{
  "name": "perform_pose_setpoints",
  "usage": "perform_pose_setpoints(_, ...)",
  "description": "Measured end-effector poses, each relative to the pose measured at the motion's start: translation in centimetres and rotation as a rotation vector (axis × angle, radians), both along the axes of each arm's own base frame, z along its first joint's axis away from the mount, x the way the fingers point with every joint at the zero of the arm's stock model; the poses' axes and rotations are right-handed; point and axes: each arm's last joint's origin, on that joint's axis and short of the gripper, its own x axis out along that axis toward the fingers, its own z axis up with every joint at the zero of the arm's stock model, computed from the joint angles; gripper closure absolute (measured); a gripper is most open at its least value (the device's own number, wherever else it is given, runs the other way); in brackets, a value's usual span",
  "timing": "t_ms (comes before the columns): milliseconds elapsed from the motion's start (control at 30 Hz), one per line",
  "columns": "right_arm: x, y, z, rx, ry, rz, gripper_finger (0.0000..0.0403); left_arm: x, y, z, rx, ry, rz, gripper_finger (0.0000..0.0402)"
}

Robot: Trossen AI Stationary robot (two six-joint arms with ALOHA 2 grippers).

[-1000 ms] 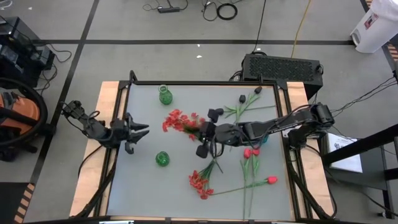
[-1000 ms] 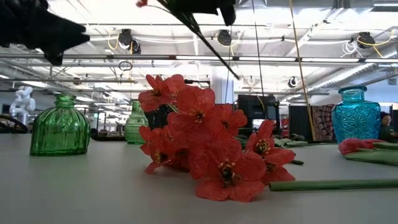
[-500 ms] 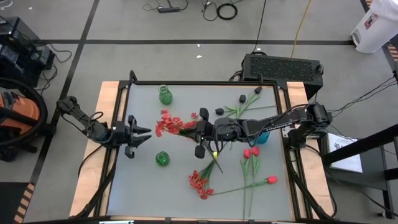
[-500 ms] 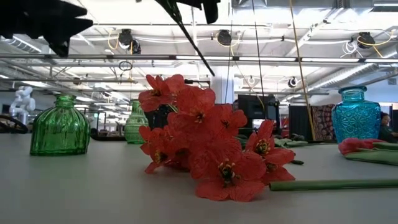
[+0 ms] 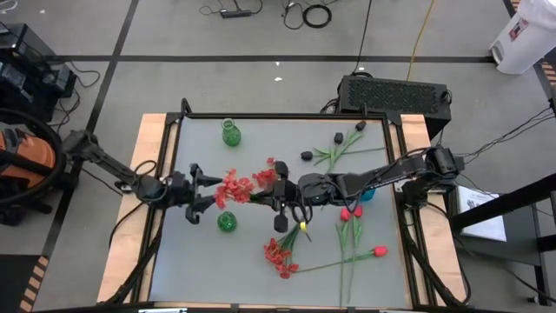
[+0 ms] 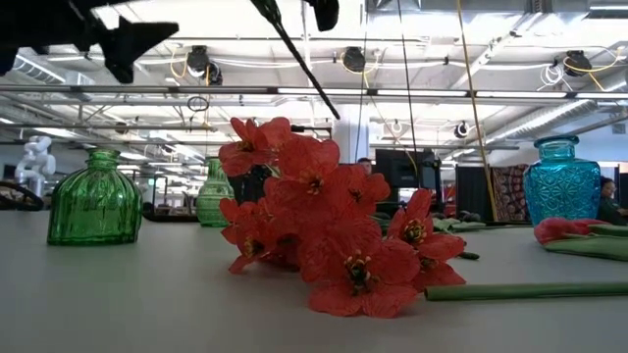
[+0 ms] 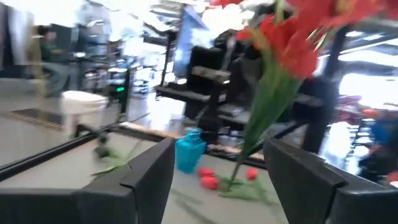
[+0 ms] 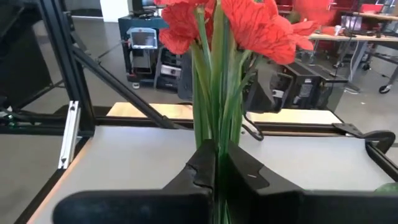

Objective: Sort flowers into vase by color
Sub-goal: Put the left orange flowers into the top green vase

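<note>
Above the round green vase (image 5: 226,222), the right gripper (image 5: 280,189) is clenched on a red spray (image 5: 236,186) by its stems, blossoms toward the left gripper (image 5: 207,184), whose fingers are spread. This looks like a handover; next the left gripper should clamp the stems.

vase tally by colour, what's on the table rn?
Green vases: 2, one near the far edge, one nearer the front
Blue vase: 1
Total: 3 vases
</note>
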Motion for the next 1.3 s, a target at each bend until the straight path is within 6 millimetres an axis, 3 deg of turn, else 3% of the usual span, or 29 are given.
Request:
perform_pose_setpoints(233,0.0,0.0,0.2,-0.003,-0.020,-0.003,0.0394,2.5,-0.8,0.9,0.051,0.010,-0.086,0.0148)
perform_pose_setpoints(667,0.0,0.0,0.2,0.008,-0.017,-0.004,0.0394,7.5,-1.8,2.5,0.131,0.079,-0.025,0.0148)
perform_pose_setpoints(1300,-0.2,0.8,-0.4,0.006,0.039,0.012,0.0394,8.4,-1.9,3.9,0.166,0.046,-0.003,0.0148)
